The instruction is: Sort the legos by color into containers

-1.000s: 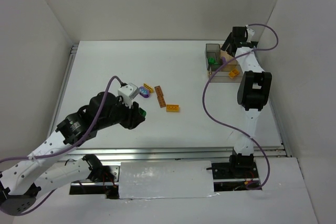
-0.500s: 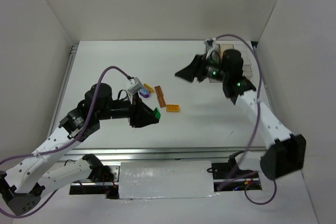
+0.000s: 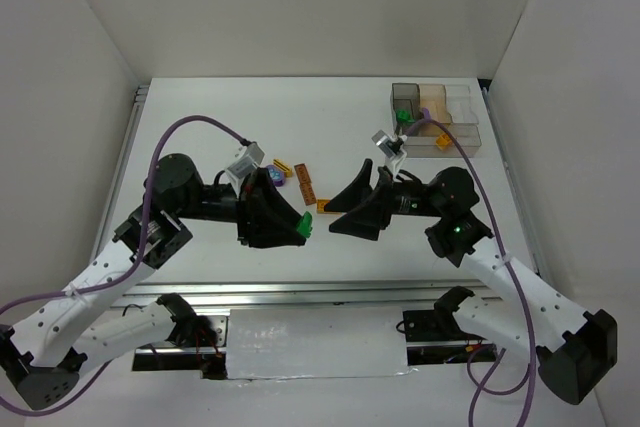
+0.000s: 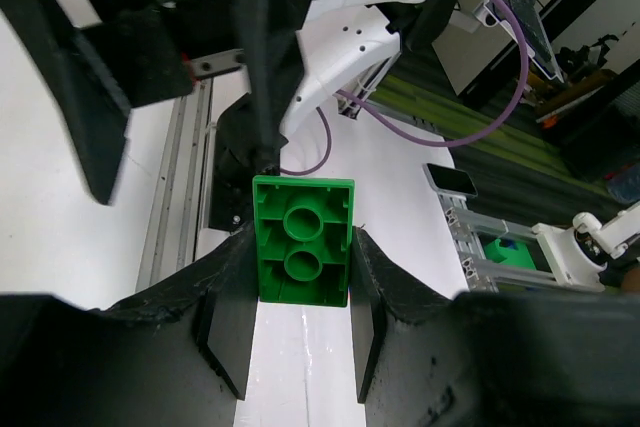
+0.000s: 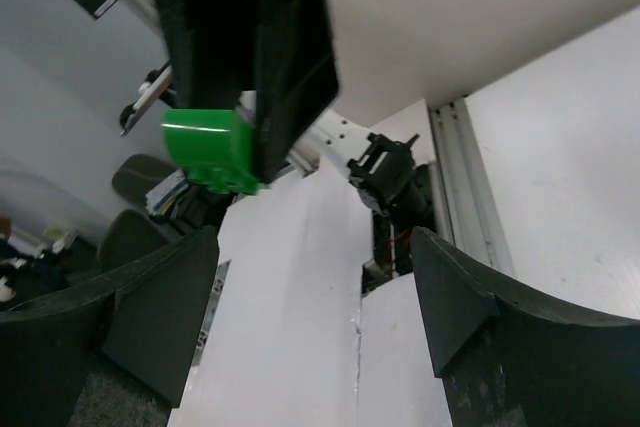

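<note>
Swung right gripper (image 3: 331,219) off tray (image 3: 461,107) to middle of table (image 3: 200,127); jaws spread wide, empty, facing left gripper (image 3: 297,228). Kept left gripper clenched on green brick (image 4: 302,240), raised off table, just short of right fingertips.

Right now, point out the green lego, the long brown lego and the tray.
green lego (image 4: 302,239), left wrist view, underside centre.
long brown lego (image 3: 305,185), top view, its middle.
tray (image 3: 404,97), top view, dark far wall.

Glossy green plastic lego (image 4: 302,239)
</note>
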You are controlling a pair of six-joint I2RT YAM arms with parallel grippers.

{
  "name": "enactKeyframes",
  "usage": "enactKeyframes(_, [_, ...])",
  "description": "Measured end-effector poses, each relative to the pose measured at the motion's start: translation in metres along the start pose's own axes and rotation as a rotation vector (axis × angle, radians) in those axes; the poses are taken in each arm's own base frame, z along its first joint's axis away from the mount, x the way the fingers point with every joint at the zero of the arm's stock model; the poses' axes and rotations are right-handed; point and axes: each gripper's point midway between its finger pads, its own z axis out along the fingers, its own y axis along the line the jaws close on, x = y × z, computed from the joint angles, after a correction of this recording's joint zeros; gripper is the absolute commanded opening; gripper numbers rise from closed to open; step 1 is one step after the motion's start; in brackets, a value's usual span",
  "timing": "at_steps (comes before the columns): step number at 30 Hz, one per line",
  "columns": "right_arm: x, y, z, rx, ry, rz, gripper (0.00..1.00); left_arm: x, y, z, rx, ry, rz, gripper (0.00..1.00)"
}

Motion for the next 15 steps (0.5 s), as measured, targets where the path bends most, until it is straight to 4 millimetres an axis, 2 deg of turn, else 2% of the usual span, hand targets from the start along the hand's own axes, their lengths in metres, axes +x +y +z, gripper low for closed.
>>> enactKeyframes(4, [0.005, 0.022, 0.008, -0.059, 0.014, -0.031, 0.85, 0.001, 0.002, 0.0, -0.006, 0.004, -0.008, 0.0])
enactKeyframes(14, [0.007, 0.034, 0.025, -0.053, 0.002, -0.065, 0.8, 0.012, 0.022, 0.004, -0.07, 0.034, -0.078, 0.0])
enactKeyframes(15, [0.005, 0.035, 0.027, -0.046, -0.003, -0.072, 0.77, 0.013, 0.024, 0.005, -0.072, 0.038, -0.084, 0.0])
